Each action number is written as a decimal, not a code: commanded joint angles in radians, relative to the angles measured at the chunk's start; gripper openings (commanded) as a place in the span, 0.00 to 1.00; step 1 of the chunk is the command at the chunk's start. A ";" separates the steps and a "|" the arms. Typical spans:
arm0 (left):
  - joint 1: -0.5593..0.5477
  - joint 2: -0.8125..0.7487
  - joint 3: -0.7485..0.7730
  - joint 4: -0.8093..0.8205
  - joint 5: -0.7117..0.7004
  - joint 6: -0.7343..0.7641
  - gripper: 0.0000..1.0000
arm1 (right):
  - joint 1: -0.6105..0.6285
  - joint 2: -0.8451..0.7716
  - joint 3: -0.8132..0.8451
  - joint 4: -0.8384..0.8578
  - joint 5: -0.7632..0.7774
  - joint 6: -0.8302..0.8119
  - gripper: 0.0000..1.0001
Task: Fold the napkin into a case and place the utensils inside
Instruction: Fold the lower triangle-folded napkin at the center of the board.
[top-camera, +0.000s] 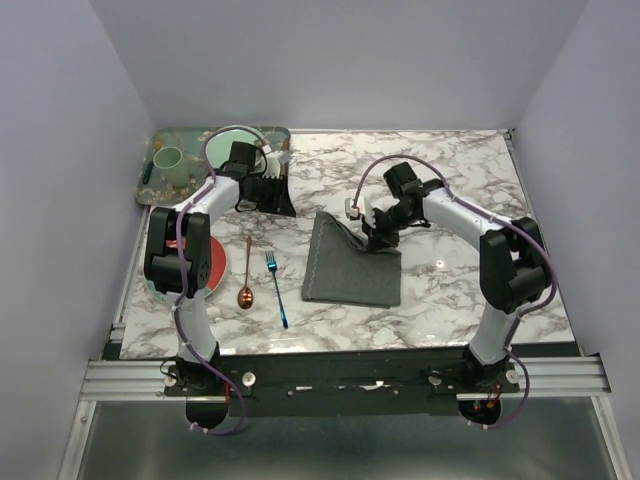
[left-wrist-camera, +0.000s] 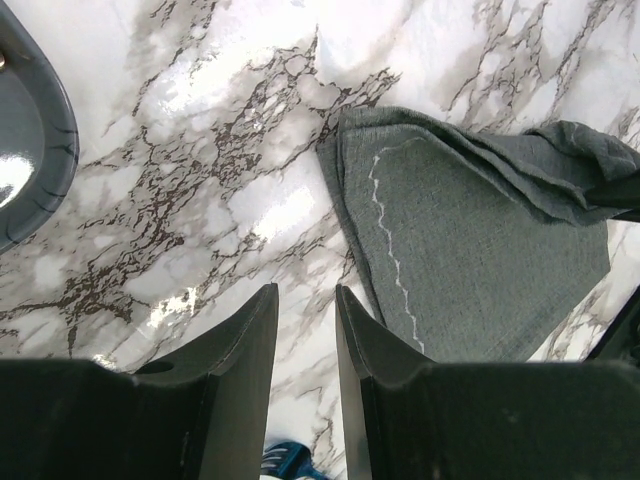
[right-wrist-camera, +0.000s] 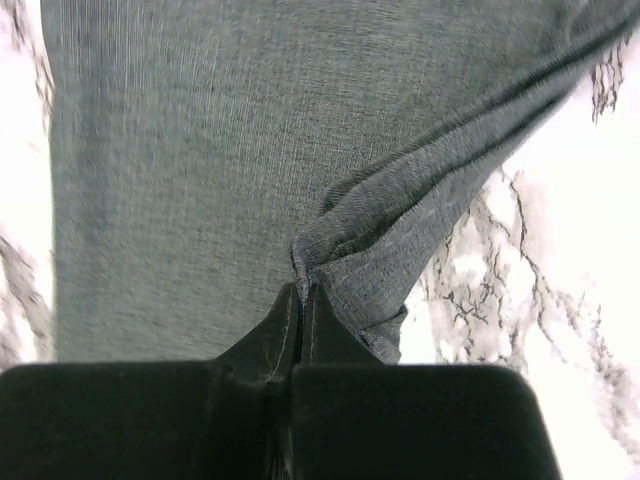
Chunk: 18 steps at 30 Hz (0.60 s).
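Pinching a raised fold of the napkin (right-wrist-camera: 200, 150), the right gripper (right-wrist-camera: 301, 300) had its fingers pressed tight together on the cloth, as the right wrist view showed. From above, that grip sat at the far right part of the napkin, where the cloth was lifted off the marble table (top-camera: 450, 300) and drawn up in creases. The rest of the dark grey cloth lay flat near the middle of the table, a little to the right, doubled over on itself with layered edges showing along its far side. A thin lighter stitched line ran across its upper face in the left wrist view.

The left gripper (left-wrist-camera: 305, 295) hung over bare marble to the left of the napkin, its fingers parted with only the tabletop showing between them; it held nothing.

The blue fork (top-camera: 277, 288) and the copper spoon (top-camera: 246, 275) lay on the table left of the napkin, well apart from it. They lay side by side without touching, the spoon on the left with its bowl at the near end. A red plate (top-camera: 212, 262) lay just left of the spoon, partly under the left arm. At the far left corner stood a patterned green tray (top-camera: 147, 178) carrying a pale green cup (top-camera: 168, 160).
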 joint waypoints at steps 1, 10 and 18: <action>0.007 -0.067 -0.019 0.010 -0.007 0.061 0.38 | 0.009 -0.092 -0.111 0.023 0.032 -0.272 0.01; 0.007 -0.096 -0.030 0.007 0.006 0.124 0.37 | 0.014 -0.204 -0.312 0.112 0.026 -0.613 0.01; -0.017 -0.106 0.007 -0.019 0.029 0.187 0.35 | 0.015 -0.268 -0.434 0.178 0.033 -0.855 0.00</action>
